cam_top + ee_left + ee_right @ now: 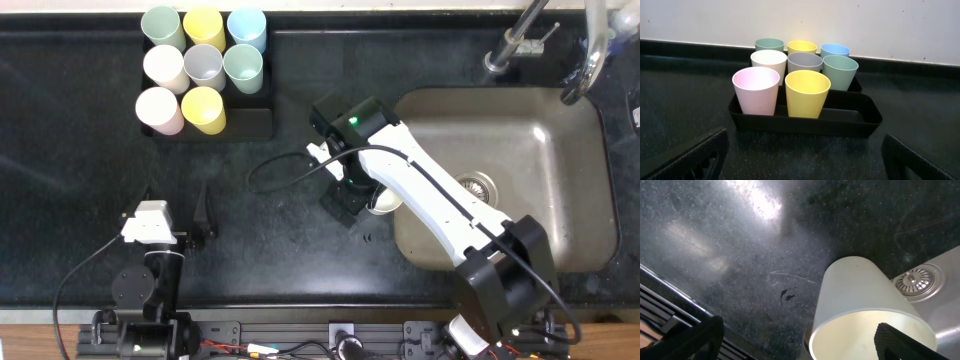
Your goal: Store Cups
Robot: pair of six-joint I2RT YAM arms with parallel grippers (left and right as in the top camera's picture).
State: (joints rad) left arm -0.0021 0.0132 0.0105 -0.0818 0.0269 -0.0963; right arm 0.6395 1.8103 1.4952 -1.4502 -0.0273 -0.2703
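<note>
The white cup (865, 305) is sitting mouth-up just beside one finger of the right gripper (799, 328), which is hanging spread open. It is waiting well right of the tray (256, 124), beyond its free corner.

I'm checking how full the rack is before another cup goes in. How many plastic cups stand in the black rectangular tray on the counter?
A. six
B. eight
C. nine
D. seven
B. In the top view the black rectangular tray holds two rows of three cups, then a row with just the pink cup and a yellow cup, making eight.
</note>
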